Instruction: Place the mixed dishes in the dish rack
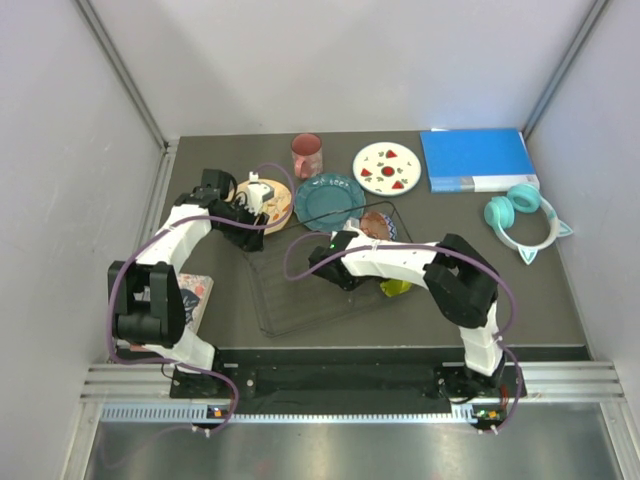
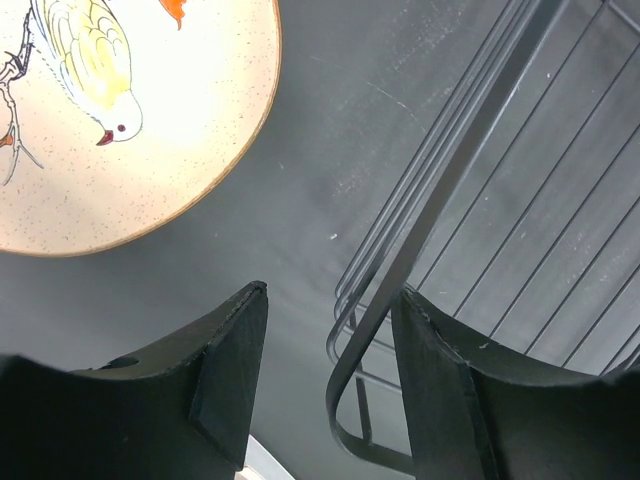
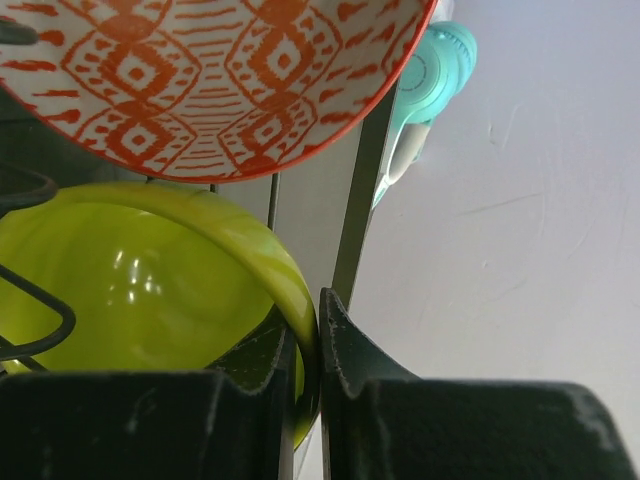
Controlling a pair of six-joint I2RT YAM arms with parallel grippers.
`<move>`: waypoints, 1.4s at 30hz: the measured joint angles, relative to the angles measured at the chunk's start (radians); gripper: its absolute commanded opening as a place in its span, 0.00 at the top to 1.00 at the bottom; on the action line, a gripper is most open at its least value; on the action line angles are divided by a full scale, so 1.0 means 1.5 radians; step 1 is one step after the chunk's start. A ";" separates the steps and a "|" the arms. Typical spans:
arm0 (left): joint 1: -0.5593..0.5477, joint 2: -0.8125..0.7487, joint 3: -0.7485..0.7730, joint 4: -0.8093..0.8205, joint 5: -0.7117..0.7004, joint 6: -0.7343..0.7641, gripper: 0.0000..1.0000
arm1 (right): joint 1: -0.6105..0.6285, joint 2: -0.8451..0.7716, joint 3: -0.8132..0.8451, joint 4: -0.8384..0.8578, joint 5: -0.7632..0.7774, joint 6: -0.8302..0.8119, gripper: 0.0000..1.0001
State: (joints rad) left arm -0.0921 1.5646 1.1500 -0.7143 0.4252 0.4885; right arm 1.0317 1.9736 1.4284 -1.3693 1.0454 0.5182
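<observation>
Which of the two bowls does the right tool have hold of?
The lime-green bowl: the right tool is pinched shut on its rim. The pink patterned bowl lies beyond the fingertips, untouched.

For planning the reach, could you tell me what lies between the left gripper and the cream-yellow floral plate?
In the left wrist view, only bare table separates the left gripper from the cream-yellow floral plate.
</observation>
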 measured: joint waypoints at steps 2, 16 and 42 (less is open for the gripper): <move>0.000 0.000 0.000 0.000 0.000 0.000 0.43 | 0.000 -0.001 -0.001 -0.003 -0.005 0.009 1.00; 0.000 0.000 0.006 -0.004 -0.007 0.000 0.43 | 0.001 -0.052 -0.018 0.011 -0.084 0.047 0.13; -0.021 -0.144 0.132 -0.134 0.033 -0.070 0.38 | -0.324 -0.242 -0.010 0.373 -0.405 -0.012 0.29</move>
State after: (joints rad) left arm -0.1234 1.3479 1.3483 -0.9146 0.4751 0.3832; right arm 0.5453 1.6104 1.4139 -0.8097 0.4374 0.5003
